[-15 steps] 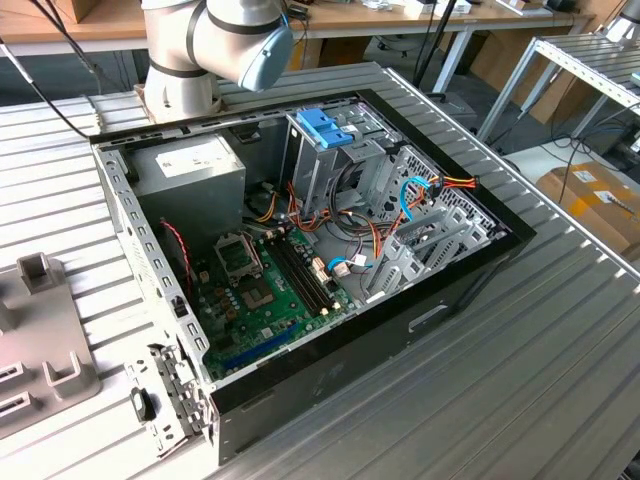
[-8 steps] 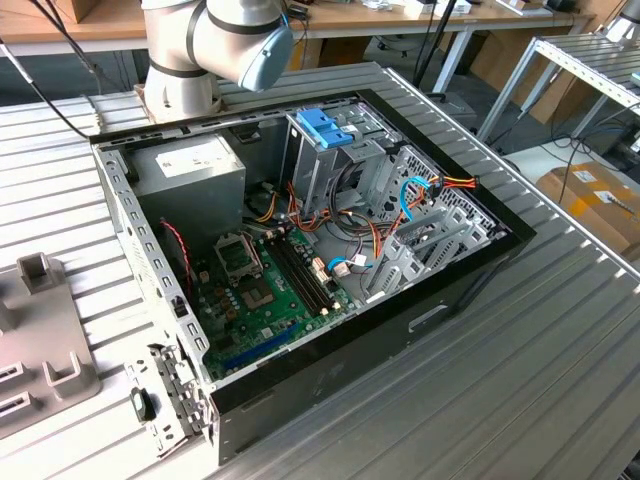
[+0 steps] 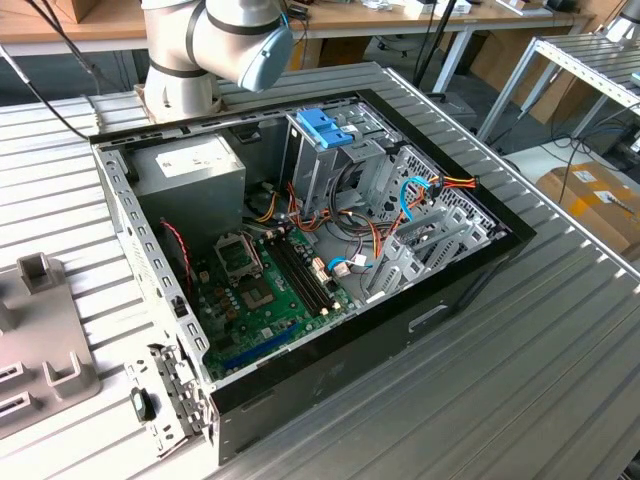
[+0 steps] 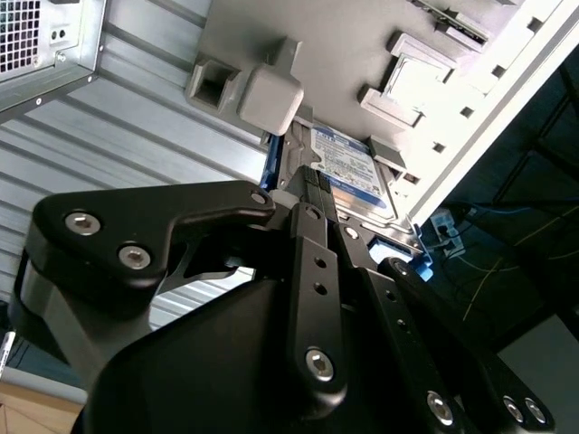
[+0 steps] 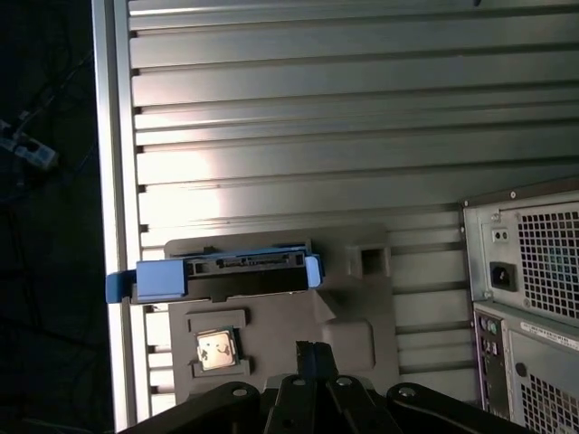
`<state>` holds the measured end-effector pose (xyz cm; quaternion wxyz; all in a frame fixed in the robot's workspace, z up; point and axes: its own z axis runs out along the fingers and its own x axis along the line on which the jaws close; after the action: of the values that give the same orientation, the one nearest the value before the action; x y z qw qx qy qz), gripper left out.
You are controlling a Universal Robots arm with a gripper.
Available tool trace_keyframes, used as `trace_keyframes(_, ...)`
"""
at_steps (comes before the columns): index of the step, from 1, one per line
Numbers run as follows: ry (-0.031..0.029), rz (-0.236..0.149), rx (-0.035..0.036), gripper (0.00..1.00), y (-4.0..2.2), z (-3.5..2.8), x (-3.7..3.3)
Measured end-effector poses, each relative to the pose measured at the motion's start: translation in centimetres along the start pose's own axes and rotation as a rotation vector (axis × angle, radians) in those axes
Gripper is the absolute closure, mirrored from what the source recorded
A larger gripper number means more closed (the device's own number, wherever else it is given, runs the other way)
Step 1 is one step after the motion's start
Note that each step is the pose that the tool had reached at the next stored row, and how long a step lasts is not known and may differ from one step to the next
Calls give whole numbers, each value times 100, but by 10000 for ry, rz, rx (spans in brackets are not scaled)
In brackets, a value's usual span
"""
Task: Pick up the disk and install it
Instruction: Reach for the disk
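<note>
— Disk: where does it sit?

— On the grey fixture on the ribbed metal table, with one end reaching over the table's edge rail. A small square chip lies in a pocket of the same fixture.

— Which way does it point?

— In the first wrist view the disk turns its connector end to the camera, with a light-blue rail at each side. That end's width runs along the table's ribs, and one rail's tab juts over the edge rail. The long axis runs away from that camera. The second wrist view shows the white label with its blue band. Whether the drive lies flat or stands in its slot cannot be told.

— And the claw?

— The gripper hangs over the fixture, near the disk. Bare fixture shows between the two, and the fingertips are together with nothing between them.

— The exterior view, from its left to its right?

— First comes a corner of the fixture, then the open computer case. Inside are the grey power-supply box, the green motherboard, the metal drive cage topped by a blue bracket, then orange and blue cables. The arm rises beyond the case's far wall.
</note>
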<state>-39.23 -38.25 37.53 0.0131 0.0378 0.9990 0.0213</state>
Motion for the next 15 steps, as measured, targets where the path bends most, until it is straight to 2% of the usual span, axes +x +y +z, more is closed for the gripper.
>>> trace_keyframes(15,-1,1,0,89,-3,0,35)
